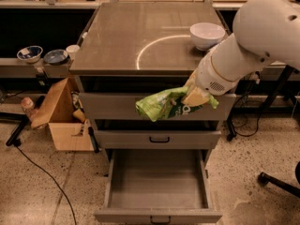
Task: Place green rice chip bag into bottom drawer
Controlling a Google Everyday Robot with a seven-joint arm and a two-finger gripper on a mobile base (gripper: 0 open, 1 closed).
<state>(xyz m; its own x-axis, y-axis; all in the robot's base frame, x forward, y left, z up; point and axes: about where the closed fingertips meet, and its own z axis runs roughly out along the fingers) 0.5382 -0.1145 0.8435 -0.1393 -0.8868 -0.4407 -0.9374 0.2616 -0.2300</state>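
The grey cabinet (93, 139) has its bottom drawer (157, 184) pulled fully out, so a load can drop straight in. The white arm (243, 55) reaches past the surface (136, 32) edge, holding the green rice chip bag (161, 104) in mid-air before the top drawer (112, 108), above the open one. The pincer (194, 96) is clenched on the bag's right end, so the rest droops left
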